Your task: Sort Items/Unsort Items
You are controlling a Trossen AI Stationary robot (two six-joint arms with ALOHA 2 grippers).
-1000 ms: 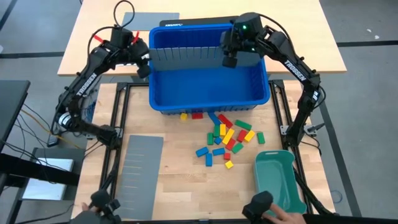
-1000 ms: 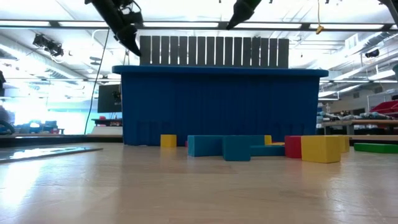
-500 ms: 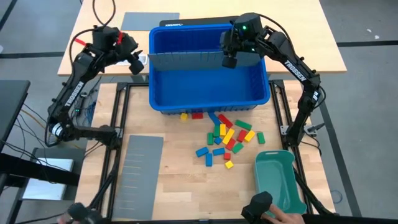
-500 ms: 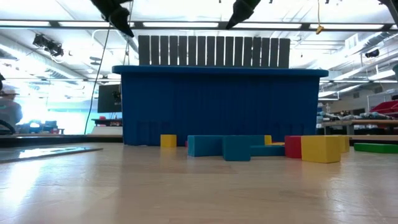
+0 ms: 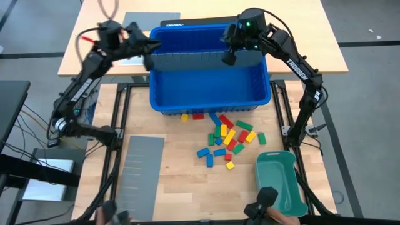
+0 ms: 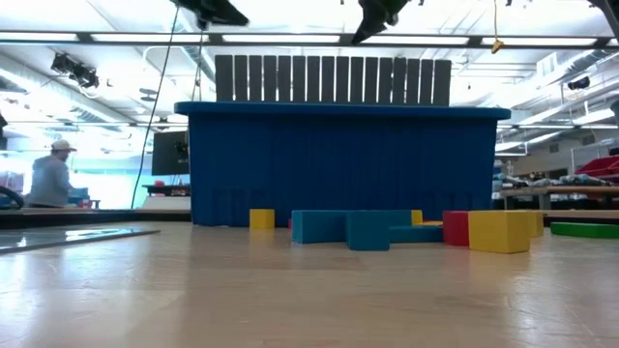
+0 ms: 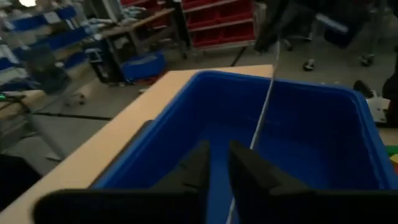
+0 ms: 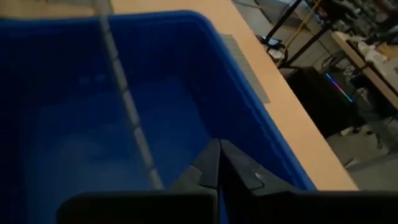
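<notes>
Several small red, yellow, green and blue blocks (image 5: 228,137) lie loose on the table, just in front of the blue bin (image 5: 212,106). A grey slotted divider (image 5: 187,59) stands on edge across the bin, near its middle. My left gripper (image 5: 150,55) hovers by the divider's left end, pointing nearly level. Its fingers (image 7: 202,162) are almost together and the narrow gap between them is empty. The divider (image 7: 267,93) runs on ahead beside them. My right gripper (image 5: 229,58) hovers shut over the divider's right part, with the sheet (image 8: 124,93) a little to one side of it.
A teal tray (image 5: 280,181) lies at the table's near right. A second grey slotted sheet (image 5: 139,172) lies flat at the near left. A person's hand (image 5: 275,215) shows at the near edge. There is free table around the blocks. A person (image 6: 48,179) is far off in the room.
My left gripper has stayed near the divider's left end. It has risen and tipped from pointing down to nearly level. The divider and the blocks have stayed where they were.
</notes>
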